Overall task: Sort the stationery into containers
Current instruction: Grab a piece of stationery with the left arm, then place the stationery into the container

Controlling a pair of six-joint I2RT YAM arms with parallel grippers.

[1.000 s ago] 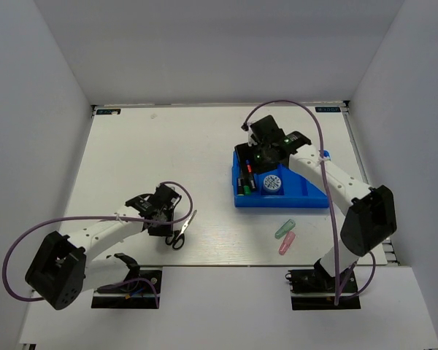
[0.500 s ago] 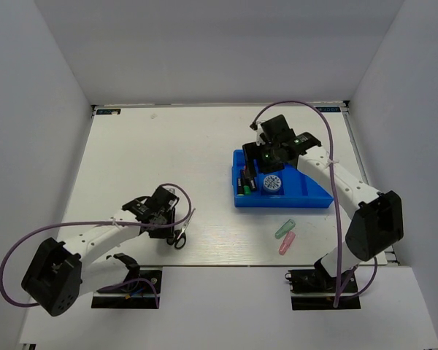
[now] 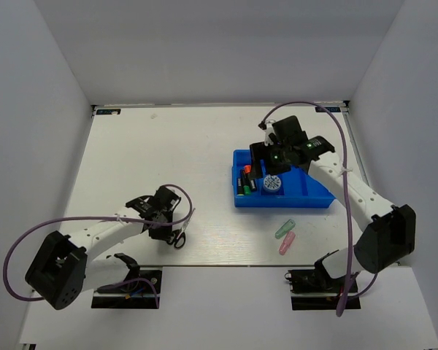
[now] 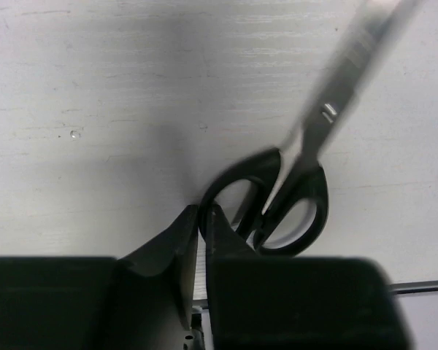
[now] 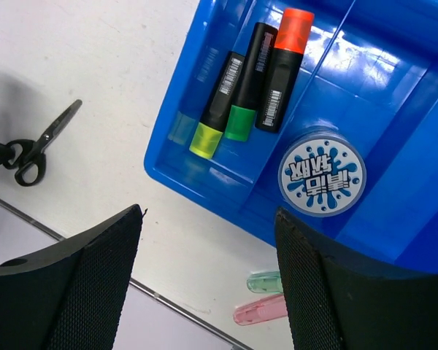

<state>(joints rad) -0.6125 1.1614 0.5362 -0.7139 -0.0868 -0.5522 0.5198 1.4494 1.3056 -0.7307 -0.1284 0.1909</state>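
Black-handled scissors point(image 4: 292, 197) lie on the white table near its front edge point(image 3: 181, 232). My left gripper point(image 4: 199, 211) is down at them, and its jaws are pinched together on the rim of the left handle loop. The blue bin point(image 3: 306, 191) holds three black markers with orange point(image 5: 283, 69), green point(image 5: 247, 80) and yellow point(image 5: 217, 102) ends in its left compartment. A blue-and-white disc point(image 5: 322, 172) sits in the compartment beside them. My right gripper point(image 5: 208, 213) hangs open and empty above the bin point(image 3: 274, 154). A green piece point(image 3: 285, 229) and a pink piece point(image 3: 287, 243) lie on the table in front of the bin.
White walls close in the table on the left, right and back. A metal strip point(image 5: 29, 215) marks the table's front edge just in front of the scissors. The bin's right compartments point(image 5: 379, 87) hold nothing that I can see.
My left gripper has narrowed onto the scissors' handle loop. My right arm has drawn back to the right from over the markers, still open.
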